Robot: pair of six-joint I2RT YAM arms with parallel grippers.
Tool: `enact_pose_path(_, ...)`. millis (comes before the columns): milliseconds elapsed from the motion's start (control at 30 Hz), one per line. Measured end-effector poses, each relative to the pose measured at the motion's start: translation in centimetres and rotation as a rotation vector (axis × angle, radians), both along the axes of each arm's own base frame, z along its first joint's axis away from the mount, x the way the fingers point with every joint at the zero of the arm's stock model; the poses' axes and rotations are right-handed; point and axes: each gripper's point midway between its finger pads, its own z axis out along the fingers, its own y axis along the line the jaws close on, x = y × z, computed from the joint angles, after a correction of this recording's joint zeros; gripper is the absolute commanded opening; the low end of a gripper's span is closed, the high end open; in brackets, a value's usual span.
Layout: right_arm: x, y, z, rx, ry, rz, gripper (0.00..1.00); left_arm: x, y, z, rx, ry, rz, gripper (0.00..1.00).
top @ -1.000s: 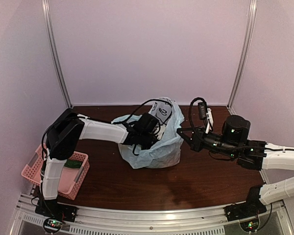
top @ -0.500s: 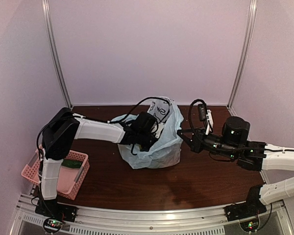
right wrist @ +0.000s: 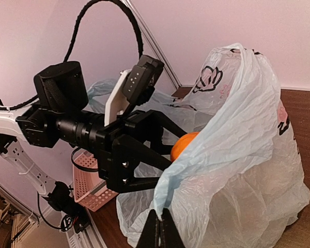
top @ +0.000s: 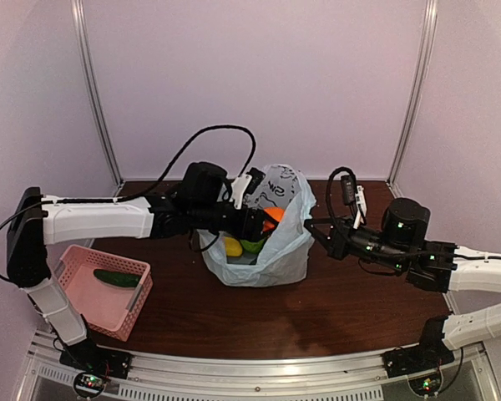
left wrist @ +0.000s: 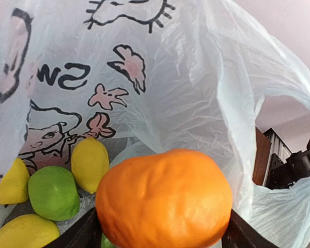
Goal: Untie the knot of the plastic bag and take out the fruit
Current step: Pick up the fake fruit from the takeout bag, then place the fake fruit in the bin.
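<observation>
the left claw [top: 265, 222], before deep in the bag [top: 288, 251], is now lifting the orange [left wrist: 164, 199] out at frame centre, jaws wide around it. the right claw [right wrist: 157, 228], fully closed, is pinching the bag rim.

plastic bag [top: 277, 251] open, orange fruit [left wrist: 164, 199] at mouth

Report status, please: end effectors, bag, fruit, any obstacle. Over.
Left end effector grips orange fruit at mouth of plastic bag. Right end effector shut on its rim. Yellow fruit, green fruit inside. No obstacle seen.
</observation>
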Motion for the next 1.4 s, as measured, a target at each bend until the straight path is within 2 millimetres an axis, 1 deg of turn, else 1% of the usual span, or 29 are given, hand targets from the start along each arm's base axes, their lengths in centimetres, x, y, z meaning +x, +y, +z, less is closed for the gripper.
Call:
enact_pose_path(267, 0.1, -0.1, 0.0, 0.0, -0.001, -0.008, 0.0, -1.0, 3.6, 2.0, 0.033, -0.032, 0.071, 0.62)
enact_pose_path(367, 0.1, -0.1, 0.0, 0.0, -0.001, -0.009, 0.0, -1.3, 4.6, 2.9, 0.034, -0.044, 0.09, 0.62)
enact_pose_path(600, 0.1, -0.1, 0.1, 0.001, -0.002, -0.01, 0.0, -2.0, 5.1, 4.5, 0.021, -0.045, 0.078, 0.63)
enact_pose_path(667, 0.1, -0.2, 0.1, 0.003, -0.003, -0.01, 0.0, -2.2, 5.1, 6.2, 0.001, -0.06, 0.07, 0.63)
enact_pose_path(733, 0.0, -0.2, 0.2, 0.006, -0.005, -0.01, 0.0, -2.3, 5.2, 8.8, -0.039, -0.09, 0.062, 0.63)
enact_pose_path(867, 0.0, -0.3, 0.1, 0.005, -0.004, -0.01, 0.0, -3.3, 5.4, 14.8, -0.152, -0.164, 0.031, 0.63)
enact_pose_path(900, 0.0, -0.3, 0.0, 0.004, -0.003, -0.01, 0.0, -3.5, 5.6, 15.9, -0.175, -0.178, 0.025, 0.63)
enact_pose_path(933, 0.0, -0.3, 0.0, 0.004, -0.003, -0.01, 0.0, -3.7, 5.7, 16.7, -0.192, -0.188, 0.019, 0.63)
enact_pose_path(1000, 0.0, -0.3, 0.0, 0.004, -0.003, -0.01, 0.0, -3.9, 6.0, 17.6, -0.21, -0.2, 0.016, 0.63)
enact_pose_path(1067, 0.0, -0.3, 0.1, 0.004, -0.004, -0.011, 0.0, -3.5, 6.4, 17.8, -0.21, -0.203, 0.023, 0.63)
enact_pose_path(1133, 0.0, -0.4, 0.2, 0.007, -0.006, -0.013, 0.0, -2.6, 7.3, 17.5, -0.196, -0.197, 0.051, 0.63)
enact_pose_path(1233, -0.1, -0.7, 0.4, 0.013, -0.012, -0.019, 0.0, -0.6, 9.5, 16.9, -0.164, -0.182, 0.121, 0.63)
enact_pose_path(1300, -0.1, -0.8, 0.5, 0.016, -0.015, -0.023, 0.0, 0.8, 11.9, 16.6, -0.14, -0.179, 0.186, 0.62)
enact_pose_path(1400, -0.1, -0.9, 0.6, 0.017, -0.016, -0.027, 0.0, 2.0, 15.9, 16.7, -0.115, -0.184, 0.282, 0.62)
